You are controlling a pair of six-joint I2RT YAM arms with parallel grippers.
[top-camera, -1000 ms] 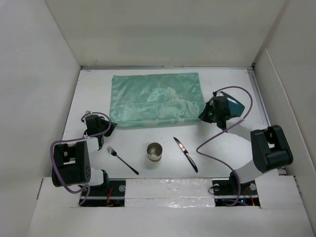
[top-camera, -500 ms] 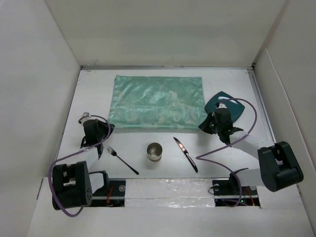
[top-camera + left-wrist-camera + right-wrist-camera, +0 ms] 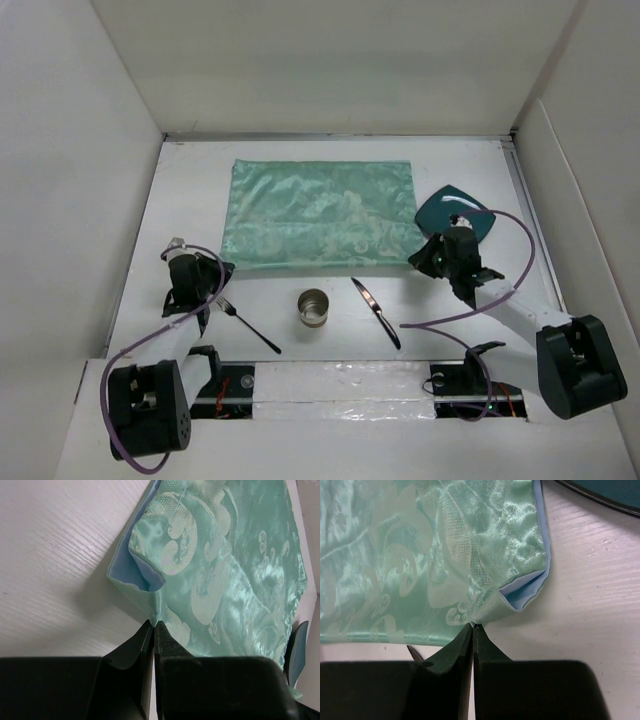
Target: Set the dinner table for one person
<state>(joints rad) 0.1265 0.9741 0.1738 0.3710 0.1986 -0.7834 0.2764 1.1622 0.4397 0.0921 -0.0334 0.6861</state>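
Mint-green patterned cloth [image 3: 318, 213] lies spread over the far half of the dinner table [image 3: 480, 170], the white surface that fills the overhead view between white walls [image 3: 90, 180]; the cloth's two near corners are pulled up, showing a pale blue lining. Much is hidden from me; the left claw [image 3: 152, 626] is pinched closed on the near-left corner, and its black fingers block everything below the tips; the right claw [image 3: 472, 626] is likewise clamped on the near-right corner, though how much fabric sits between the tips I cannot make out. A teal plate [image 3: 452, 210] rests on the table just beside the cloth's right edge; its near part is covered by the right arm and a purple cable, and each wrist camera catches only a sliver of its rim. A metal cup [image 3: 314, 308] stands upright near the front edge, between a fork [image 3: 247, 325] on its left and a knife [image 3: 376, 312] on its right, apart from both; from above its inside reads dull grey, and I cannot tell whether it holds anything.
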